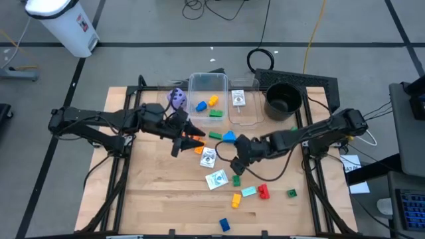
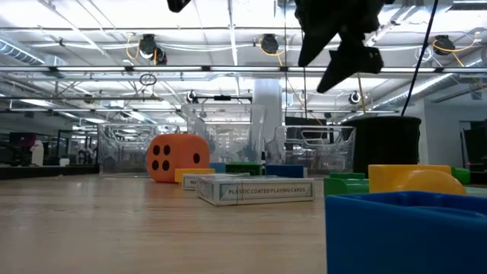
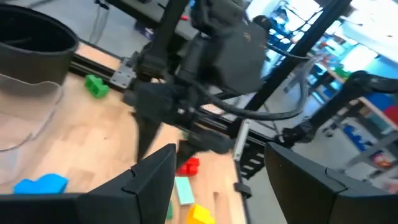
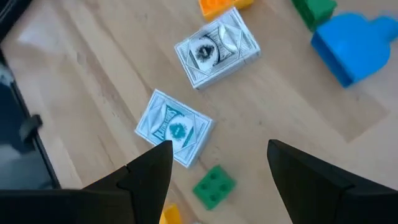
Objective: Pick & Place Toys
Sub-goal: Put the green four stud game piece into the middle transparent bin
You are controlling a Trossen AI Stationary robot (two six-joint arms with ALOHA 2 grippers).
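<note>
The pale plank desk (image 1: 159,199) carries a clear plastic tub (image 1: 207,83) and a round black pot (image 1: 283,99). Both hands hover spread and empty, left hand (image 1: 188,137) by the orange dotted die (image 2: 177,158), right hand (image 4: 214,168) above two flat patterned card boxes (image 4: 175,127), long axes crossing. Studded blocks (image 1: 252,192) lie scattered at mid-desk.

Both arms are matte black, built of slim jointed segments with blocky housings (black cables loop alongside them), each ending in a black two-fingered pincer with flat, tapering fingers.
</note>
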